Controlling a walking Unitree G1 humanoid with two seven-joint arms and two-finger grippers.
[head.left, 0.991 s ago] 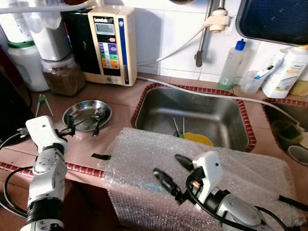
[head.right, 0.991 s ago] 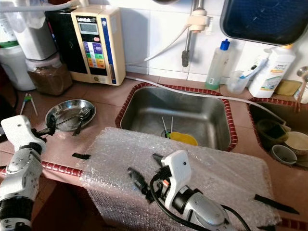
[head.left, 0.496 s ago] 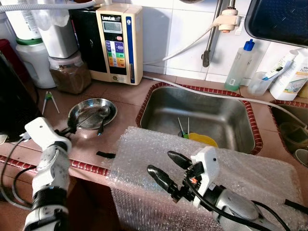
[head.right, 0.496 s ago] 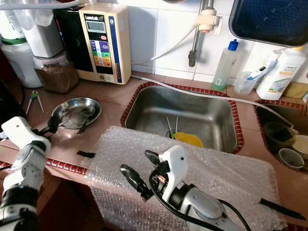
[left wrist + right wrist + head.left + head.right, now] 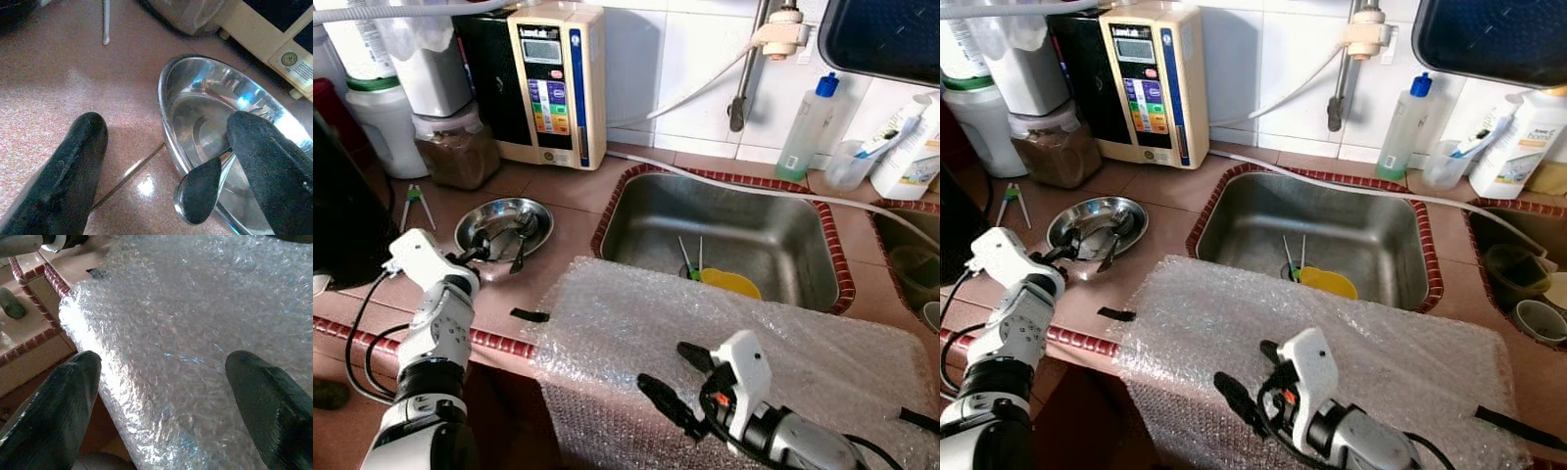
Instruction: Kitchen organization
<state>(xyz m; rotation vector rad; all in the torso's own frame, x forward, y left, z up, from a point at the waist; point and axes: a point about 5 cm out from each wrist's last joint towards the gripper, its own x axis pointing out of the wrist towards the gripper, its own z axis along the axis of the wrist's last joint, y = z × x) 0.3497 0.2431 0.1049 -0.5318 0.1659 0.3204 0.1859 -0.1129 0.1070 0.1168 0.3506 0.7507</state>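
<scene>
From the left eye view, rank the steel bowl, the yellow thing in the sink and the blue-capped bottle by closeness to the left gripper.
1. Steel bowl, right at the left gripper.
2. Yellow thing, in the sink.
3. Blue-capped bottle, by the back wall.

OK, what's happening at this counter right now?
The robot stands at a kitchen counter. Its left tool is open at the near rim of a steel bowl holding spoons, one finger over the bowl, nothing gripped yet. Its right tool hovers open over the bubble wrap spread before the sink.
</scene>
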